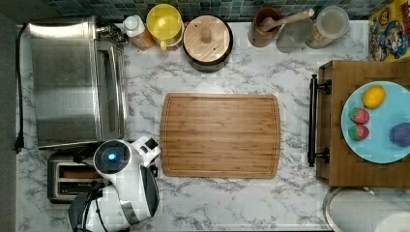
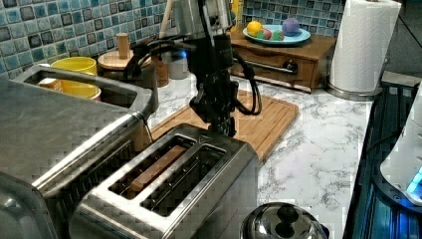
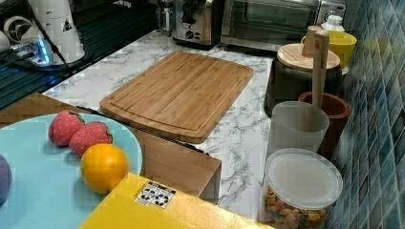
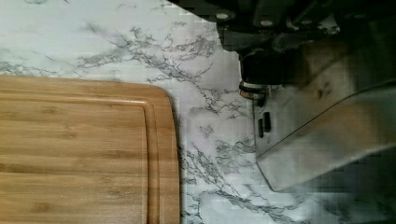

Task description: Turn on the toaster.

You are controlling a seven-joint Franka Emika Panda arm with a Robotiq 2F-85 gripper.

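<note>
While one gripper (image 2: 222,124) hung at the toaster's (image 2: 174,184) end, its jaws were nearly closed. One board (image 2: 259,122) lay beside the toaster, whose lever was hidden.

My bench is a white marble counter (image 1: 232,203) with grey veins. A wall of small blue-green tiles (image 2: 74,30) runs across the upper left of the left view and down the right edge of the right view. A wooden drawer unit (image 1: 360,164) fills the right of the top view. Soft glare lies on the stone.
</note>
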